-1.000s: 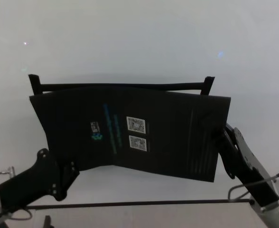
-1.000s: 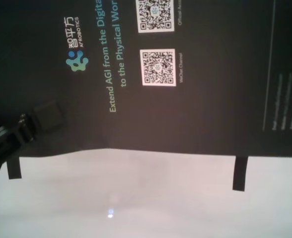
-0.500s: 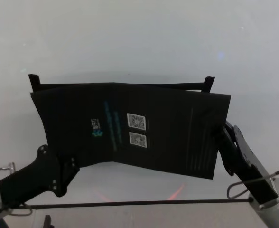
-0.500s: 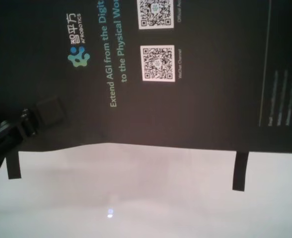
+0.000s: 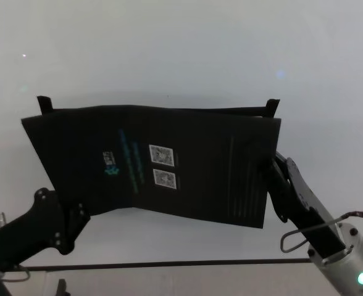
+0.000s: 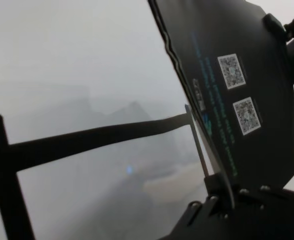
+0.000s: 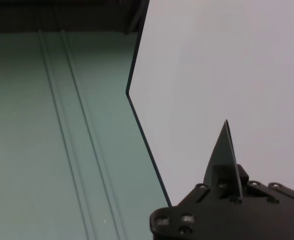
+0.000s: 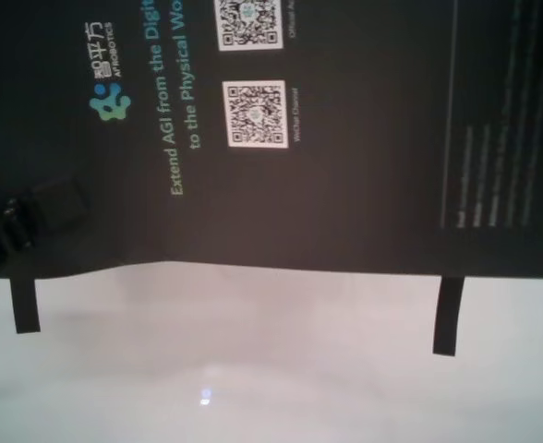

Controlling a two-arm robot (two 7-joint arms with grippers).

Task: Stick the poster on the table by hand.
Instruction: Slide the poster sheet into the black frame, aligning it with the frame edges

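The black poster [image 5: 187, 166] hung above the white surface [image 5: 181, 55], over the black tape frame [image 5: 169, 264]. The left gripper [image 5: 76, 217] had its jaws clamped on the near-left corner; the right gripper [image 5: 273, 176] pinched the right edge.

— What do the arms look like?
— Black grippers: left [image 5: 76, 220], right [image 5: 271, 172], with small screws. Silver wrists, thin cable loops, and a green light on the right one.
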